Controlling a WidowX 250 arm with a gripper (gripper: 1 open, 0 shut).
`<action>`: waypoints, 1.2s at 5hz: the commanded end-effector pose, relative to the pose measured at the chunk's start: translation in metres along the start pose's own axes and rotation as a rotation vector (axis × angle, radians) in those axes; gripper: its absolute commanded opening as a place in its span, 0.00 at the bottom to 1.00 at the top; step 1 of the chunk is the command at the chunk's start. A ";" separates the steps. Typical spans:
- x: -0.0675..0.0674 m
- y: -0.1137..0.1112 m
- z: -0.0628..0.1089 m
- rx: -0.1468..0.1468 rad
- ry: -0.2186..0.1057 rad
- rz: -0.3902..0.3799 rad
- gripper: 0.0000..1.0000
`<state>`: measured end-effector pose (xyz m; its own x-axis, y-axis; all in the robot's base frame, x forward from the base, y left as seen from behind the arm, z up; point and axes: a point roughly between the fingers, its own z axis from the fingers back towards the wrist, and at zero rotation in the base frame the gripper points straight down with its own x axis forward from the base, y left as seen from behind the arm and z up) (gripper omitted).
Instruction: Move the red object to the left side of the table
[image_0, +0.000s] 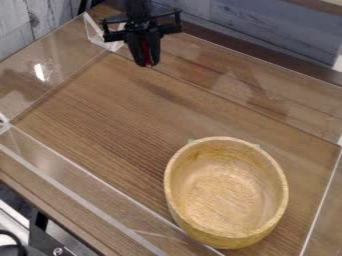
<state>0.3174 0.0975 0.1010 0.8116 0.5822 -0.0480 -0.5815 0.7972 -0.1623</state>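
The tool (146, 54) hangs point-down over the far left part of the worktop (120, 110), its black fingers drawn close together around something red (146, 50). This appears to be the red object, a small toy fruit, though at this size only a red streak between the fingers is visible and its leafy top cannot be made out. The tool is narrowly parted and gripping it, clear of the wood surface. Just behind and to the left of the tool stands a clear folded plastic piece (96, 32) near the corner of the clear walls (40, 70). Well apart, in the near right part of the worktop, sits a large wooden bowl (226, 190), empty.

Handling, as a judgement: the fruit is likely light, hard and smooth, so it could slip or roll once set down. A pinch across its round middle suits it best, with release close to the surface.
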 end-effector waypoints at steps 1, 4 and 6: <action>-0.001 -0.010 0.033 -0.034 -0.081 -0.026 0.00; -0.007 -0.033 0.030 -0.051 -0.101 0.019 0.00; -0.011 -0.048 0.043 -0.062 -0.100 -0.008 0.00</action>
<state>0.3285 0.0592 0.1223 0.8030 0.5949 -0.0352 -0.5899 0.7850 -0.1894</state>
